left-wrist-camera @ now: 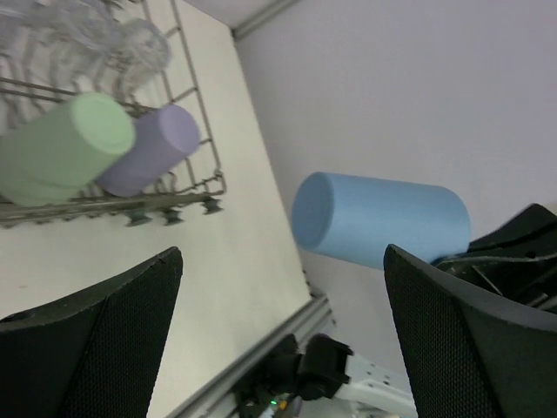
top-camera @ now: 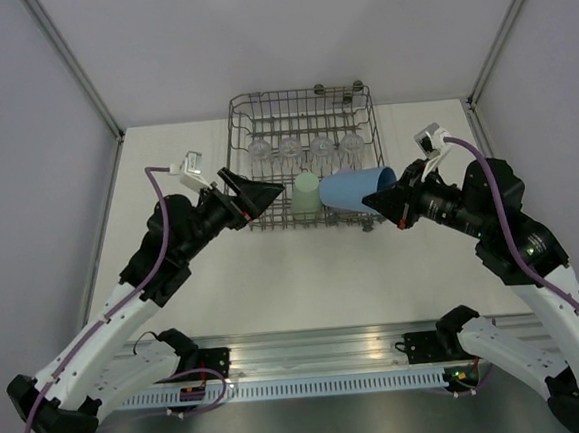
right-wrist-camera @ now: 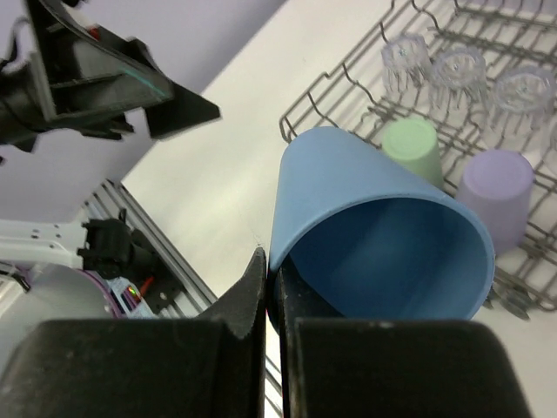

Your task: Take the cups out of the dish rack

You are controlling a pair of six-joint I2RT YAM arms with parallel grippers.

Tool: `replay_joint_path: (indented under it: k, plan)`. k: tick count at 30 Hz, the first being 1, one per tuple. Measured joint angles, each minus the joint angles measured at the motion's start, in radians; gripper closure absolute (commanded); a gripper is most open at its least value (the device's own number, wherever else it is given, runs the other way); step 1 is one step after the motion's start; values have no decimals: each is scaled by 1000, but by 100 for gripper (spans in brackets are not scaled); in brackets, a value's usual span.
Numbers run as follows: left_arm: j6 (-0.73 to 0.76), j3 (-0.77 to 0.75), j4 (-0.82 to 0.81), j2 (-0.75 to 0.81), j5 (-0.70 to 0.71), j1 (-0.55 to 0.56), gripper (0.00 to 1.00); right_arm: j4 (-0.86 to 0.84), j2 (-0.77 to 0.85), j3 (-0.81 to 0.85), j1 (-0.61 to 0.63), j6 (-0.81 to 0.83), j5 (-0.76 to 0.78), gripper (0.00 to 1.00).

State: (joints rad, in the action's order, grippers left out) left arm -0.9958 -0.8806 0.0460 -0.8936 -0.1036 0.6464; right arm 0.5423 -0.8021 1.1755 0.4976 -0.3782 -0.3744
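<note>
Right tool (right-wrist-camera: 270, 272): clamped shut on rim of blue cup (top-camera: 358, 189), held sideways in the air by front right corner of rack (top-camera: 237, 120). Left tool (top-camera: 264, 193): spread wide, gripping nothing, near rack's front left. At rack's front: green cup (top-camera: 308, 190) and lilac cup (right-wrist-camera: 496, 187); behind, four clear glasses (top-camera: 291, 148).

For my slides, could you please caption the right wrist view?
Right tool grips blue cup by rim; green cup and purple cup sit in rack.
</note>
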Motion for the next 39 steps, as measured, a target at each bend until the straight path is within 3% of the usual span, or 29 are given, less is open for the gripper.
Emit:
replay_joint_path:
  k: [12,18,25,29,39]
  plan:
    - [305,-139,420,106,271,0,0,320,-187,179,0,201,127,100]
    - [443,-169,558,191,336,0,0,406,-265,232,1,232,324,100]
    - [548,-157,645,272,449,0,0,457,-381,233,34,236,388,100]
    - [566,-91,661,304,521,0,0,476,-444,235,153,212,452,100]
    - [572,-29,685,332,646,0,0,500,-739,389,640,110,652,100]
